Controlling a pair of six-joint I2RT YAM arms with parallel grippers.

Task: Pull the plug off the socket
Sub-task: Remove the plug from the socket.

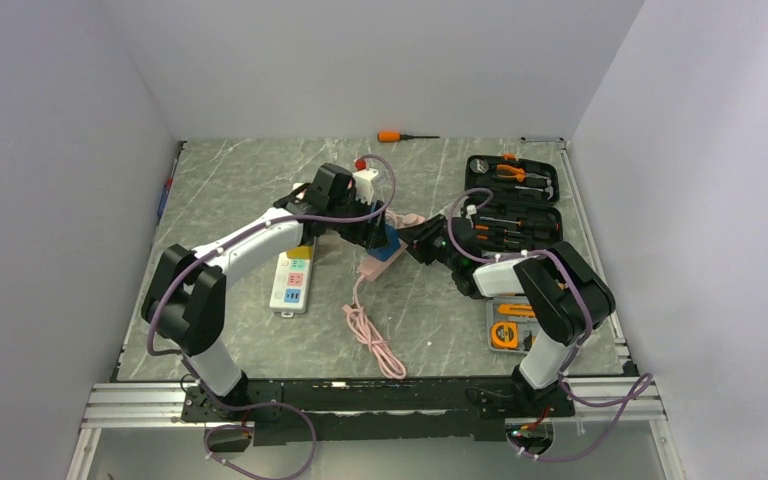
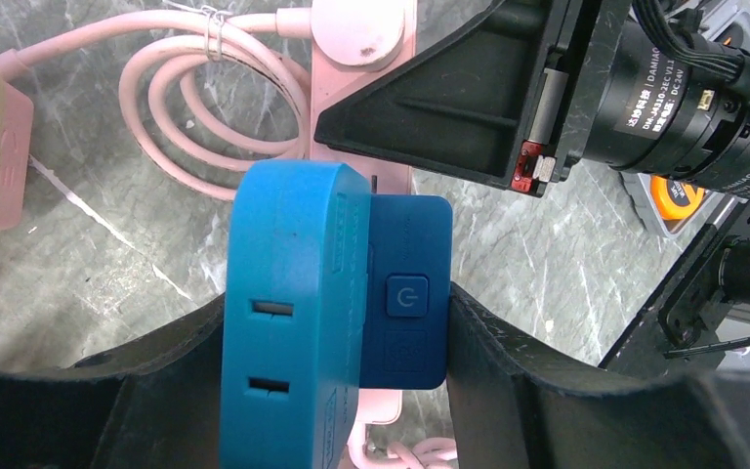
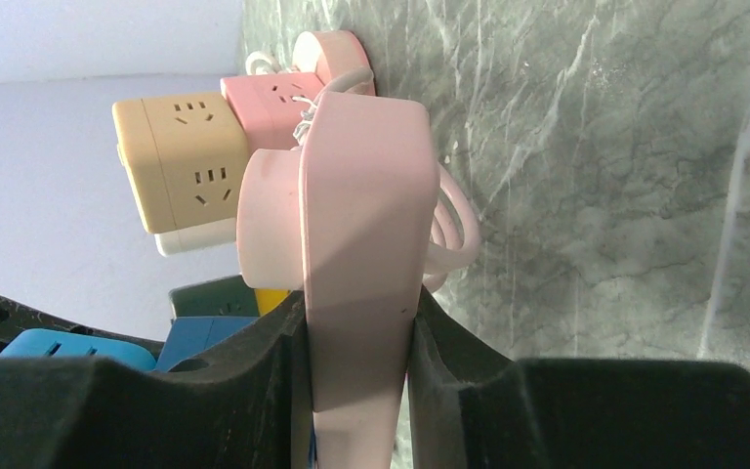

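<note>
A blue plug block (image 2: 337,293), light blue with two slots and a darker part with a power button, sits over the pink socket strip (image 2: 361,59). My left gripper (image 2: 337,327) is shut on the blue plug. In the top view the plug (image 1: 391,247) is at the table's middle with the left gripper (image 1: 380,238) on it. My right gripper (image 3: 356,342) is shut on the edge of the pink strip (image 3: 361,215); it shows in the top view (image 1: 412,246) just right of the strip (image 1: 370,268). The plug's pins are hidden.
The strip's pink cable (image 1: 370,335) coils toward the near edge. A white power strip (image 1: 292,280) lies to the left. An open tool case (image 1: 512,200) and a tape measure (image 1: 508,335) are on the right. An orange screwdriver (image 1: 400,135) lies at the back. Yellow (image 3: 176,166) and pink (image 3: 264,98) cube sockets stand beyond the strip.
</note>
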